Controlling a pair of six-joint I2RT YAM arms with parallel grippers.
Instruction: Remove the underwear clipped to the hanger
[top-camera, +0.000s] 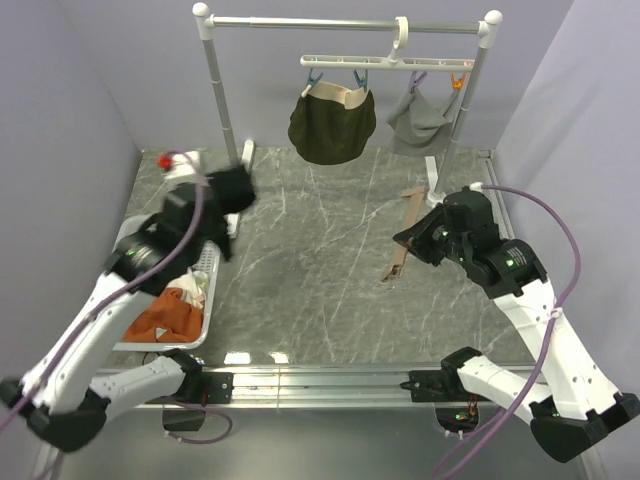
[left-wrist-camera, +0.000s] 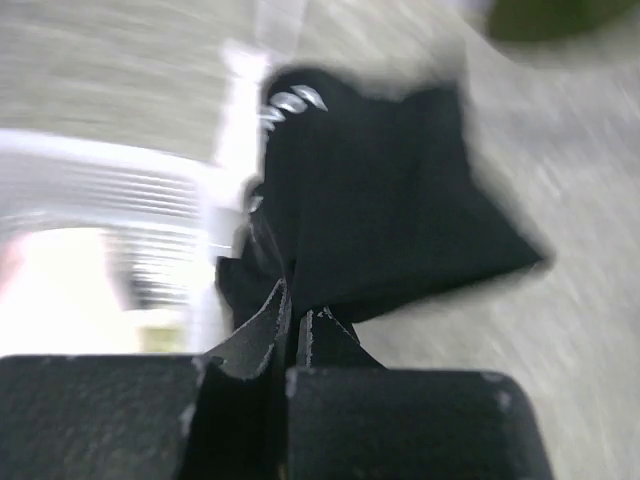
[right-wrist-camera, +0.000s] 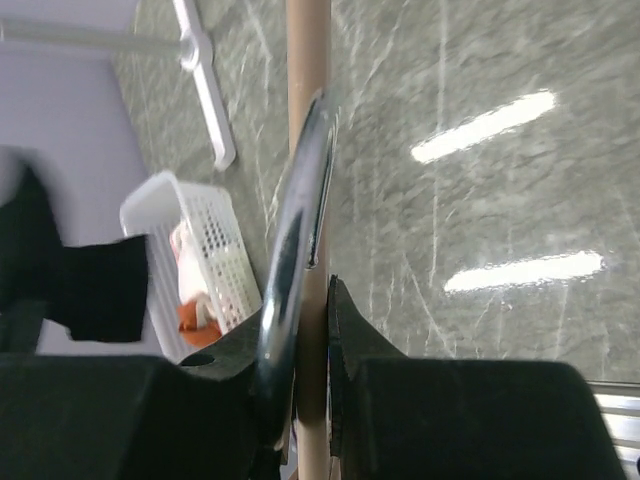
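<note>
left pincer: your left gripper (left-wrist-camera: 297, 312) has its jaws pressed together on a fold of the black brief (left-wrist-camera: 390, 200). this wrist view is blurred.
black brief: it hangs from that gripper, apart from the white hanger (top-camera: 385, 62). it is near the foot of the left post of the rack (top-camera: 340, 22), by the far end of the white basket (top-camera: 210, 270).
right pincer: your right gripper (right-wrist-camera: 312, 295) shows its jaws nearly together, with a tan strip (right-wrist-camera: 308, 80) running through the narrow gap. the strip is pinched, and the jaws hold it above the table (top-camera: 300, 260).
olive brief (top-camera: 332, 125): it is clipped by its cream waistband to the left half of the hanger.
grey brief (top-camera: 420, 118): it is clipped to the hanger's right half, just beside the rack's right post.
basket contents: an orange cloth (top-camera: 165, 315) and a white cloth (top-camera: 190, 290) lie inside.
</note>
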